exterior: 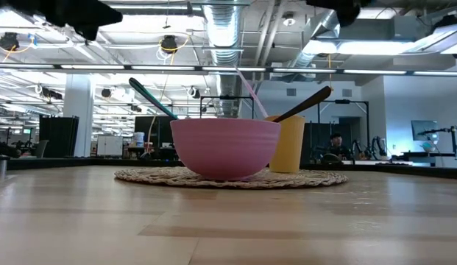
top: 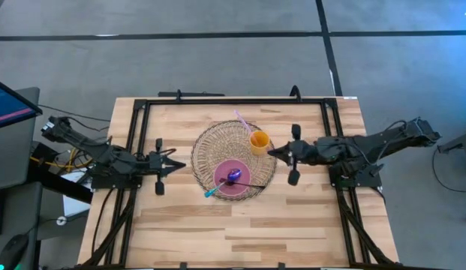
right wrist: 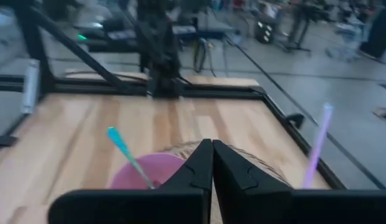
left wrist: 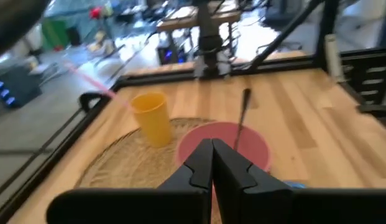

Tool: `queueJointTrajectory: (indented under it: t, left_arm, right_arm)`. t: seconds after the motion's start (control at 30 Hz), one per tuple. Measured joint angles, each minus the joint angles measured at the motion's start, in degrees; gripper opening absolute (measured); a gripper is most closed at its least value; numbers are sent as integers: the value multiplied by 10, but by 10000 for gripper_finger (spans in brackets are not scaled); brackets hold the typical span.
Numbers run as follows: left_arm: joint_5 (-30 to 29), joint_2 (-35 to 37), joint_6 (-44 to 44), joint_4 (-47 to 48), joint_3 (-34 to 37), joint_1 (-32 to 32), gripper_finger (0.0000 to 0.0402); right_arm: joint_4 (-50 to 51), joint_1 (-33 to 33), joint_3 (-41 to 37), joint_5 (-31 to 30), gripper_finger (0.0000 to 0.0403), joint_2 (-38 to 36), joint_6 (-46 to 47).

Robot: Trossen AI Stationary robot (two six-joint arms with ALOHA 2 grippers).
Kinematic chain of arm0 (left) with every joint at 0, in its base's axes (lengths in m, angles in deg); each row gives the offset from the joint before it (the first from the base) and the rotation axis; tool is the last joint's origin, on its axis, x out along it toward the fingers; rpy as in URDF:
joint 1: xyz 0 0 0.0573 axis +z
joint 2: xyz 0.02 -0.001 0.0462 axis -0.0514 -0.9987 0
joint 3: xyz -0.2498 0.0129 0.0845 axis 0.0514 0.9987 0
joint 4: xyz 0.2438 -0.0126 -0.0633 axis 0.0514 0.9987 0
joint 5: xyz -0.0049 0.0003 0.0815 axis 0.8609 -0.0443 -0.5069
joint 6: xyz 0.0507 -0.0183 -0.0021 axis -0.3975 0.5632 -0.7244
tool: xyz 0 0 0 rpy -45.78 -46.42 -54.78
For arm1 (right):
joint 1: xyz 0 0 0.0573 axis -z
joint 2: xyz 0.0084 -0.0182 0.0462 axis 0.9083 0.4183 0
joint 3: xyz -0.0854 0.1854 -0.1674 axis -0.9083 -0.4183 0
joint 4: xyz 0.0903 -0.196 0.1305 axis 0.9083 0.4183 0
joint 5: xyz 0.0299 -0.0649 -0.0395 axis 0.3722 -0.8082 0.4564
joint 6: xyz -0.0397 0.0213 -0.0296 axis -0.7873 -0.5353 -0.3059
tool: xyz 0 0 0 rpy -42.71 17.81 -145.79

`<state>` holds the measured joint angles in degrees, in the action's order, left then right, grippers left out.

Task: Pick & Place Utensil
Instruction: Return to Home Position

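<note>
High view: utensils (top: 233, 177) in pink bowl (top: 245, 171), straw (top: 242, 120) in yellow cup (top: 264, 146)

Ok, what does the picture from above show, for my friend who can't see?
A round mat in the middle holds a pink bowl with two utensils in it and a yellow cup with a pink straw. The left gripper and right gripper point at the mat from either side, both shut.

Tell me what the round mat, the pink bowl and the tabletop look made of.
The round mat: woven straw or wicker, by its open coiled weave. The pink bowl: probably matte plastic, smooth with faint ribs. The tabletop: pale wood, jointed strips with grain.
</note>
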<state>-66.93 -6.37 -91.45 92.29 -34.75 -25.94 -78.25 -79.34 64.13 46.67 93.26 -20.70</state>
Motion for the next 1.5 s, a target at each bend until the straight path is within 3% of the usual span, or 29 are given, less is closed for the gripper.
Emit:
queueJointTrajectory:
  t: [0.2, 0.53, 0.7, 1.07, 1.33, 1.5]
  left_arm:
    - [72, 24, -70, -121, 83, 48, 5]
    - [73, 170, -71, -123, 120, 124, 7]
    - [124, 252, -70, -125, 170, 125, 9]
    - [131, 243, -45, -188, 249, 142, 10]
    - [131, 238, -26, -179, 248, 170, 6]
    - [131, 238, 6, -178, 248, 173, 15]
  right_arm:
    - [-68, -2, -96, 36, 2, -72, 19]
    - [-147, -2, -219, 38, 1, -177, 15]
    - [-177, -2, -270, 39, 1, -225, 15]
    - [-189, -3, -370, 87, 1, -335, 4]
    - [-186, -3, -416, 103, 1, -433, -10]
    - [-124, -4, -417, 103, 1, -489, -11]
